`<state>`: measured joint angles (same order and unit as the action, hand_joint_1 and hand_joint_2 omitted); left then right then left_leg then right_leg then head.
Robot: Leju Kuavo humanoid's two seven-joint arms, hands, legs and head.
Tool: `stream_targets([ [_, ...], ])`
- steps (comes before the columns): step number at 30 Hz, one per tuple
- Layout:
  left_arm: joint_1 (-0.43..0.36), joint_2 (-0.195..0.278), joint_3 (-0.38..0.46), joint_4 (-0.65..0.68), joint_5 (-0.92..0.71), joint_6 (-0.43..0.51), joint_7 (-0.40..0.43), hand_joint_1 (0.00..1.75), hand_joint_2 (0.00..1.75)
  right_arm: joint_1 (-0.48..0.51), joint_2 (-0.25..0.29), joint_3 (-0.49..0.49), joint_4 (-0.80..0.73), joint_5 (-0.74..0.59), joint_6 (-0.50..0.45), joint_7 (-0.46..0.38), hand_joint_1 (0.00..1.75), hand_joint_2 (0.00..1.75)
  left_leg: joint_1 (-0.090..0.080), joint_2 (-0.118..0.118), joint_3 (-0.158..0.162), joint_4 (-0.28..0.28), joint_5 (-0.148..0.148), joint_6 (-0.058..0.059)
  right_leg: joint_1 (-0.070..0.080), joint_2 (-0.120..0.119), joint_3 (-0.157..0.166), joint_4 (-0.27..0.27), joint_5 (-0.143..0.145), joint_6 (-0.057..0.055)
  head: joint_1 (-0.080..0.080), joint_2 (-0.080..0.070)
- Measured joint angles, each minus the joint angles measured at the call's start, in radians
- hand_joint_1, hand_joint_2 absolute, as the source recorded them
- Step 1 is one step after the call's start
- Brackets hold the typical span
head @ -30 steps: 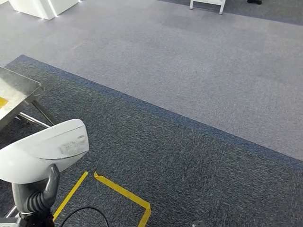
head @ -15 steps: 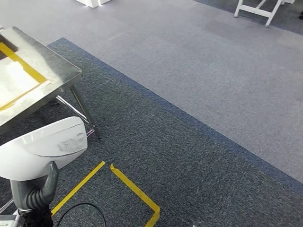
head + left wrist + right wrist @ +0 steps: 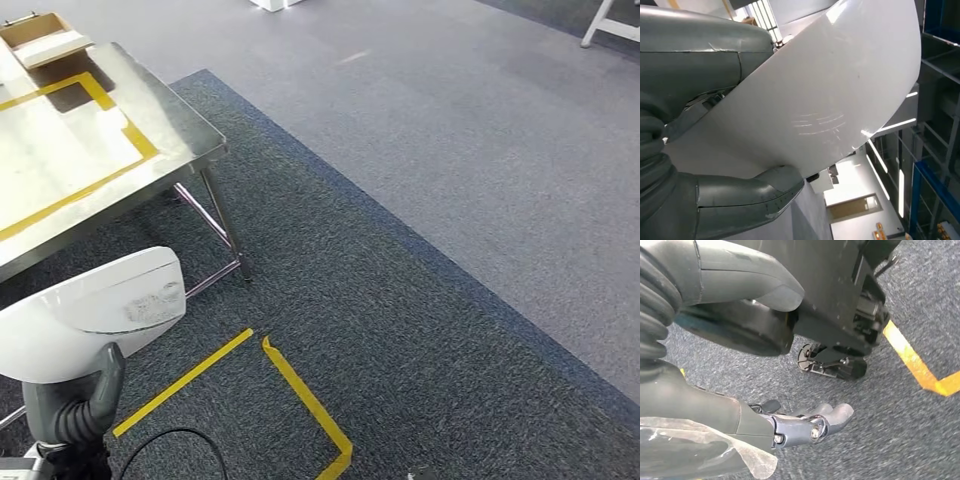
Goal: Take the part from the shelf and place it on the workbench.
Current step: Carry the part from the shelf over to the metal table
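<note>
Dark speckled carpet [image 3: 392, 330] with yellow floor tape [image 3: 306, 400], lighter grey carpet beyond; steel workbench [image 3: 181, 135] at left, yellow outline on top, small wooden box [image 3: 41, 38] at far corner; left hand [image 3: 715, 165] grips white curved part [image 3: 90, 315] from beneath; right hand [image 3: 806, 422] hangs over carpet, fingers extended, holding nothing.
</note>
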<state>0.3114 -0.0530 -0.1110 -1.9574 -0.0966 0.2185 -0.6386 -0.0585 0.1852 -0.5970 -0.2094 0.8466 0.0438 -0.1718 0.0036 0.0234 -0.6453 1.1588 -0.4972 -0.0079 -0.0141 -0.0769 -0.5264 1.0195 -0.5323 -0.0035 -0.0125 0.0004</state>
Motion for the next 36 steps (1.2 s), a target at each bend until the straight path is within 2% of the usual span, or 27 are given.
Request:
stream_targets([
  [2, -0.008, 0.001, -0.001, 0.0, -0.005, -0.002, 0.002, 1.75, 1.75, 0.002, 0.003, 0.0, 0.001, -0.003, -0.005, -0.007, 0.0, 1.75, -0.012, 0.045, 0.049, -0.103, 0.03, 0.013, 0.005, -0.021, 0.007, 0.001, -0.008, 0.008, 0.0, 0.0],
  [3, -0.01, 0.001, -0.001, 0.0, -0.007, -0.001, 0.005, 1.75, 1.75, 0.003, 0.006, 0.0, 0.001, -0.003, -0.009, -0.011, 0.0, 1.75, -0.017, 0.056, 0.056, -0.122, 0.027, 0.018, 0.008, -0.032, 0.009, 0.0, -0.011, 0.013, 0.0, 0.0],
  [5, -0.005, 0.001, -0.002, 0.0, -0.014, 0.006, 0.01, 1.75, 1.75, 0.005, 0.01, 0.0, 0.002, -0.005, -0.019, -0.015, 0.0, 1.75, -0.018, 0.039, 0.056, -0.13, 0.026, 0.026, 0.01, -0.053, 0.015, -0.004, -0.015, 0.024, 0.001, 0.0],
  [6, 0.0, 0.001, -0.002, -0.001, -0.017, 0.012, 0.012, 1.75, 1.75, 0.006, 0.012, 0.0, 0.002, -0.007, -0.024, -0.014, 0.0, 1.75, -0.016, 0.026, 0.058, -0.135, 0.028, 0.031, 0.009, -0.046, 0.017, -0.002, -0.022, 0.03, 0.003, 0.0],
  [8, 0.004, -0.001, -0.003, -0.001, -0.02, 0.024, 0.014, 1.75, 1.75, 0.009, 0.014, 0.0, 0.004, -0.009, -0.029, -0.006, 0.0, 1.75, -0.008, 0.002, 0.065, -0.147, 0.033, 0.041, 0.006, 0.007, -0.006, 0.053, -0.059, 0.038, 0.008, 0.0],
  [9, 0.004, -0.002, -0.004, -0.001, -0.02, 0.028, 0.014, 1.75, 1.75, 0.012, 0.014, 0.0, 0.005, -0.01, -0.031, -0.001, 0.0, 1.75, -0.006, -0.01, 0.065, -0.148, 0.034, 0.045, 0.004, 0.041, -0.035, 0.111, -0.087, 0.041, 0.011, 0.0],
  [11, 0.005, -0.002, -0.004, -0.001, -0.02, 0.031, 0.014, 1.75, 1.75, 0.02, 0.014, -0.001, 0.007, -0.011, -0.031, 0.005, 0.0, 1.75, -0.005, -0.038, 0.064, -0.147, 0.034, 0.048, 0.002, 0.07, -0.105, 0.238, -0.133, 0.043, 0.014, 0.0],
  [12, 0.006, -0.002, -0.005, -0.001, -0.021, 0.031, 0.013, 1.75, 1.75, 0.022, 0.014, -0.001, 0.007, -0.01, -0.03, 0.004, 0.0, 1.75, -0.005, -0.053, 0.064, -0.147, 0.034, 0.048, 0.002, 0.073, -0.125, 0.265, -0.131, 0.044, 0.013, 0.0],
  [13, 0.007, -0.002, -0.005, -0.001, -0.021, 0.029, 0.012, 1.75, 1.75, 0.023, 0.014, -0.001, 0.007, -0.008, -0.029, 0.003, 0.0, 1.75, -0.005, -0.069, 0.065, -0.146, 0.033, 0.048, 0.002, 0.076, -0.129, 0.257, -0.109, 0.044, 0.014, 0.0],
  [14, 0.007, -0.002, -0.007, -0.001, -0.022, 0.027, 0.01, 1.75, 1.75, 0.024, 0.014, -0.001, 0.007, -0.007, -0.028, -0.001, 0.0, 1.75, -0.004, -0.084, 0.067, -0.145, 0.032, 0.046, 0.001, 0.081, -0.115, 0.211, -0.072, 0.044, 0.014, 0.0],
  [16, 0.007, -0.002, -0.011, -0.002, -0.022, 0.022, 0.004, 1.75, 1.75, 0.024, 0.014, -0.001, 0.008, -0.002, -0.025, -0.013, 0.0, 1.75, -0.003, -0.112, 0.067, -0.138, 0.028, 0.039, -0.005, 0.126, -0.062, 0.081, -0.005, 0.043, 0.014, 0.0],
  [17, 0.007, -0.002, -0.013, -0.002, -0.022, 0.021, 0.001, 1.75, 1.75, 0.024, 0.015, -0.001, 0.008, 0.001, -0.023, -0.019, 0.0, 1.75, -0.003, -0.125, 0.064, -0.135, 0.026, 0.033, -0.007, 0.148, -0.04, 0.035, 0.009, 0.041, 0.013, 0.0],
  [18, 0.006, -0.002, -0.015, -0.003, -0.023, 0.019, -0.002, 1.75, 1.75, 0.025, 0.016, 0.0, 0.008, 0.003, -0.022, -0.024, 0.0, 1.75, -0.002, -0.137, 0.06, -0.132, 0.026, 0.027, -0.008, 0.163, -0.026, 0.011, 0.011, 0.039, 0.013, 0.0],
  [20, 0.008, -0.001, -0.019, -0.005, -0.023, 0.018, -0.006, 1.75, 1.75, 0.025, 0.018, 0.0, 0.009, 0.005, -0.021, -0.028, 0.0, 1.75, 0.001, -0.16, 0.053, -0.132, 0.031, 0.015, -0.007, 0.151, -0.018, 0.006, 0.009, 0.03, 0.012, 0.0],
  [21, 0.01, -0.001, -0.02, -0.006, -0.023, 0.017, -0.007, 1.75, 1.75, 0.026, 0.019, 0.0, 0.009, 0.006, -0.02, -0.029, 0.0, 1.75, 0.001, -0.159, 0.051, -0.13, 0.03, 0.01, -0.007, 0.138, -0.016, 0.003, 0.011, 0.024, 0.012, 0.0],
  [22, 0.011, -0.001, -0.02, -0.007, -0.021, 0.017, -0.009, 1.75, 1.75, 0.025, 0.02, 0.0, 0.009, 0.007, -0.02, -0.029, 0.0, 1.75, 0.0, -0.142, 0.045, -0.117, 0.022, 0.005, -0.008, 0.125, -0.014, 0.002, 0.012, 0.017, 0.009, 0.0],
  [23, 0.01, -0.001, -0.02, -0.008, -0.018, 0.016, -0.012, 1.75, 1.75, 0.025, 0.022, 0.0, 0.009, 0.008, -0.021, -0.03, 0.0, 1.75, -0.001, -0.114, 0.031, -0.086, 0.004, 0.001, -0.01, 0.111, -0.011, 0.0, 0.012, 0.012, 0.006, 0.0],
  [25, 0.008, 0.0, -0.02, -0.01, -0.01, 0.016, -0.016, 1.75, 1.75, 0.026, 0.024, 0.0, 0.009, 0.008, -0.021, -0.027, 0.0, 1.75, -0.002, -0.054, -0.024, 0.032, -0.055, -0.008, -0.008, 0.081, -0.008, -0.001, 0.008, 0.005, -0.001, 0.0],
  [26, 0.007, 0.0, -0.02, -0.01, -0.008, 0.015, -0.017, 1.75, 1.75, 0.027, 0.024, 0.0, 0.009, 0.007, -0.021, -0.024, 0.0, 1.75, 0.0, -0.041, -0.055, 0.096, -0.08, -0.01, -0.006, 0.064, -0.006, -0.001, 0.005, 0.003, -0.001, 0.0],
  [27, 0.008, -0.001, -0.02, -0.011, -0.007, 0.015, -0.017, 1.75, 1.75, 0.029, 0.024, 0.0, 0.009, 0.007, -0.021, -0.021, 0.0, 1.75, 0.001, -0.034, -0.075, 0.138, -0.089, -0.011, -0.006, 0.048, -0.004, -0.001, 0.003, 0.003, -0.001, 0.0],
  [28, 0.008, -0.001, -0.02, -0.011, -0.007, 0.016, -0.017, 1.75, 1.75, 0.029, 0.024, 0.0, 0.009, 0.006, -0.022, -0.018, 0.0, 1.75, 0.002, -0.031, -0.079, 0.144, -0.08, -0.01, -0.005, 0.033, -0.002, -0.001, 0.0, 0.003, -0.002, 0.0],
  [29, 0.009, -0.001, -0.02, -0.011, -0.008, 0.017, -0.017, 1.75, 1.75, 0.029, 0.025, 0.0, 0.009, 0.006, -0.022, -0.014, 0.0, 1.75, 0.001, -0.027, -0.063, 0.113, -0.053, -0.007, -0.004, 0.019, 0.001, -0.001, -0.003, 0.003, -0.002, 0.0],
  [30, 0.009, -0.001, -0.02, -0.011, -0.01, 0.019, -0.017, 1.75, 1.75, 0.028, 0.025, 0.0, 0.009, 0.006, -0.022, -0.012, 0.0, 1.75, 0.0, -0.016, -0.031, 0.051, -0.016, -0.002, -0.003, 0.006, 0.006, -0.001, -0.007, 0.004, -0.002, 0.0],
  [32, 0.009, -0.003, -0.02, -0.012, -0.012, 0.024, -0.016, 1.75, 1.75, 0.026, 0.027, 0.0, 0.009, 0.005, -0.022, -0.009, 0.0, 1.75, -0.012, 0.036, 0.03, -0.072, 0.026, 0.012, 0.001, -0.016, 0.013, -0.001, -0.016, 0.012, -0.002, 0.0],
  [33, 0.008, -0.004, -0.02, -0.012, -0.013, 0.026, -0.015, 1.75, 1.75, 0.026, 0.028, 0.0, 0.009, 0.004, -0.022, -0.008, 0.0, 1.75, -0.018, 0.057, 0.046, -0.106, 0.031, 0.019, 0.004, -0.026, 0.016, -0.001, -0.02, 0.018, -0.001, 0.0],
  [34, 0.009, -0.006, -0.02, -0.013, -0.013, 0.027, -0.013, 1.75, 1.75, 0.025, 0.028, 0.0, 0.009, 0.005, -0.022, -0.008, 0.0, 1.75, -0.023, 0.068, 0.05, -0.118, 0.025, 0.023, 0.007, -0.038, 0.018, -0.003, -0.023, 0.024, -0.001, 0.0],
  [36, 0.011, -0.009, -0.02, -0.014, -0.009, 0.029, -0.009, 1.75, 1.75, 0.025, 0.028, 0.0, 0.009, 0.008, -0.027, -0.009, 0.0, 1.75, -0.022, 0.047, 0.05, -0.125, 0.026, 0.031, 0.009, -0.059, 0.027, -0.009, -0.029, 0.033, -0.002, 0.0],
])
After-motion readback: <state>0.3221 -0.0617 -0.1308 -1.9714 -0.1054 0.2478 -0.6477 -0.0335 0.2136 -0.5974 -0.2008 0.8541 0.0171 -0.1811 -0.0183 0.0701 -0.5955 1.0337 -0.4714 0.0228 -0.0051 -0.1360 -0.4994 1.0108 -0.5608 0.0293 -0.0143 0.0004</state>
